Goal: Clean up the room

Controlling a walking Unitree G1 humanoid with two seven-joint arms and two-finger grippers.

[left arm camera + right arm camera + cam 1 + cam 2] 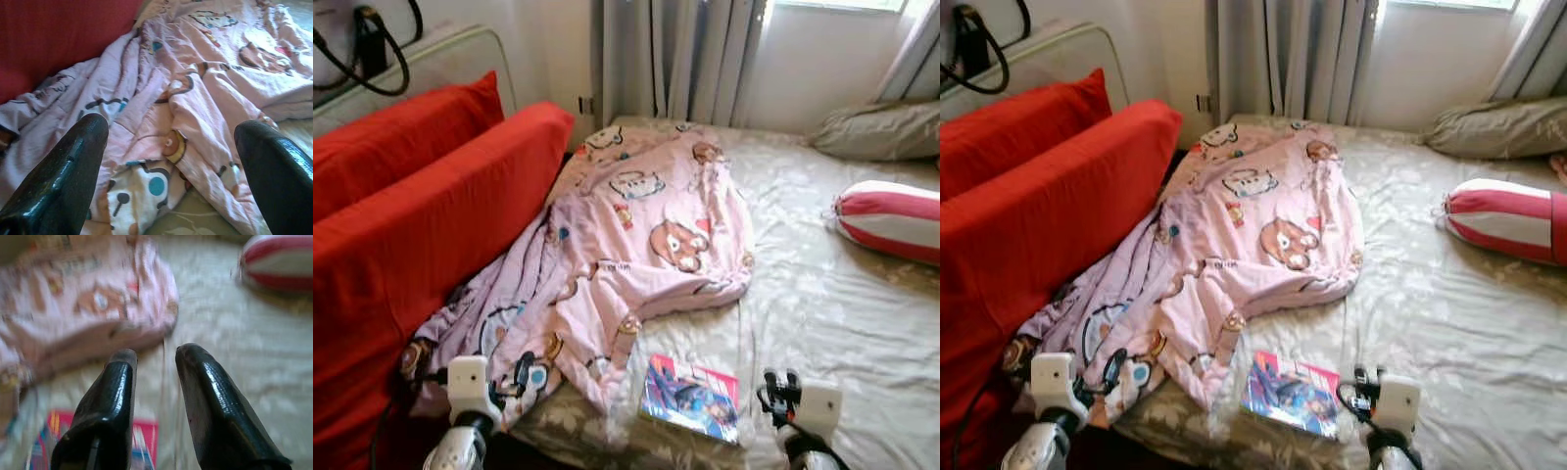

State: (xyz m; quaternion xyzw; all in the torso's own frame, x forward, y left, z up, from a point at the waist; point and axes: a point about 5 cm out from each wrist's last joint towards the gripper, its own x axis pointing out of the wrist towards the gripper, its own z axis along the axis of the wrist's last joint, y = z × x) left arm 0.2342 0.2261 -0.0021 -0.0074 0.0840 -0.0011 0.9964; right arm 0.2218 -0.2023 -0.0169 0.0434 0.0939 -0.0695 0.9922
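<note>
Reaching with fingers spread, the left gripper (171, 161) could snag the pink blanket (646, 225) just ahead, dragging the book (690, 397) beside the nearly closed right gripper (154, 357).

A bed (822, 294) with a wrinkled beige floral sheet carries a crumpled pink cartoon-print blanket (626, 235) across its left half, trailing over the near edge. A colourful book (693, 397) lies flat just beside the blanket's near end. A red-and-white striped bolster (891, 220) and a beige pillow (876, 129) rest along the right side.
</note>
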